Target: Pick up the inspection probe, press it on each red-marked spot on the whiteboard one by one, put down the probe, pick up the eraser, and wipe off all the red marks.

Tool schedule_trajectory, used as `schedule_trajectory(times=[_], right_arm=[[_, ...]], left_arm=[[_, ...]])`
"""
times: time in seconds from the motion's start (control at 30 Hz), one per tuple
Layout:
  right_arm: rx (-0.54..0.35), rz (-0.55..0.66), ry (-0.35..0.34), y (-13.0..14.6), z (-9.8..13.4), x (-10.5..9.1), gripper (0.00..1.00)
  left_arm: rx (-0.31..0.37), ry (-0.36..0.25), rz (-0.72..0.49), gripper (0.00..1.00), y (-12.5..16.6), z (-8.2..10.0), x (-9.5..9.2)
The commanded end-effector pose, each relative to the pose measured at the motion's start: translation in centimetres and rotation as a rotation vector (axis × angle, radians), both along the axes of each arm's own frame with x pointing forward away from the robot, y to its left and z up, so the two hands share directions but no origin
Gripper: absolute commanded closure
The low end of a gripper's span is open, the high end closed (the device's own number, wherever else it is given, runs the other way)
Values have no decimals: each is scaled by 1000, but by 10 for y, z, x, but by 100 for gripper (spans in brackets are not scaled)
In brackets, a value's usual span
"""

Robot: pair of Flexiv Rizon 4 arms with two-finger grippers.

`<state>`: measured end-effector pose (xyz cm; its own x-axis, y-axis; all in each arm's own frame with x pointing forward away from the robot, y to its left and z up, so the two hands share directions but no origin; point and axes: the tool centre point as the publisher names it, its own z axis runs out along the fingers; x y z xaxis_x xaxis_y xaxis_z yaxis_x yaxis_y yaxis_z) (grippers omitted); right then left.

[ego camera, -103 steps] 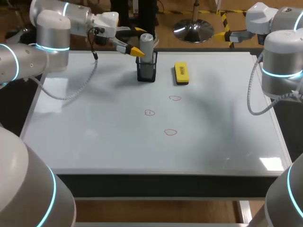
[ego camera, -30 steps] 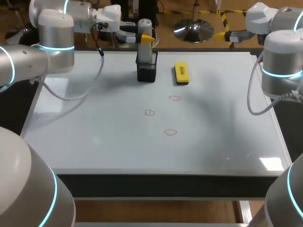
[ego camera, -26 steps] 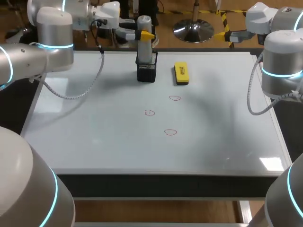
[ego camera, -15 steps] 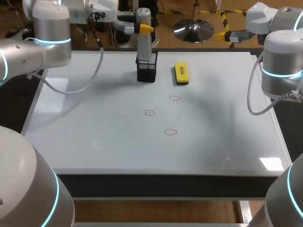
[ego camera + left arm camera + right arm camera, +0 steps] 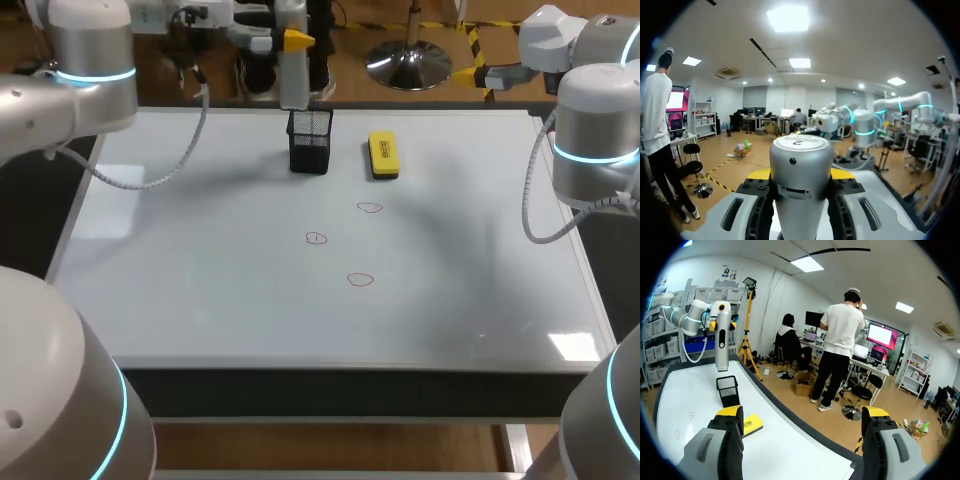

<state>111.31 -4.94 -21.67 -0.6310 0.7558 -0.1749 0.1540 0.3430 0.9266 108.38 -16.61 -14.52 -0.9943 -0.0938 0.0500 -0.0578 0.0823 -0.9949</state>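
Left jaws grip the grey cylindrical inspection probe, held above the black mesh holder at the bench's far edge; right jaws gape empty. Next you press the nearest red circle.

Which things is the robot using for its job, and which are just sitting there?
For the job: probe, held in the left gripper; whiteboard; red marks; eraser.
Just sitting there: black holder; right gripper, open and holding nothing.
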Motion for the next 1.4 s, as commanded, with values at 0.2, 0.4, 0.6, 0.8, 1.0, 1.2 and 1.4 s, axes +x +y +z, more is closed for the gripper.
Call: schedule_trajectory(times=[0.2,0.4,0.6,0.8,1.0,1.2,1.4], right_arm=[[-1,1,1,0,0,1,0],[-1,1,1,0,0,1,0],[-1,1,1,0,0,1,0],[-1,1,1,0,0,1,0],[-1,1,1,0,0,1,0],[-1,1,1,0,0,1,0],[-1,1,1,0,0,1,0]], left_arm=[[2,-6,85,100,50,3,-14],[21,-19,138,100,83,-1,-20],[39,-12,205,100,116,-12,-26],[39,-13,254,100,141,-24,-31],[26,-19,276,100,157,-39,-34],[28,-22,289,100,167,-52,-36],[48,-27,306,100,172,-60,-35]])
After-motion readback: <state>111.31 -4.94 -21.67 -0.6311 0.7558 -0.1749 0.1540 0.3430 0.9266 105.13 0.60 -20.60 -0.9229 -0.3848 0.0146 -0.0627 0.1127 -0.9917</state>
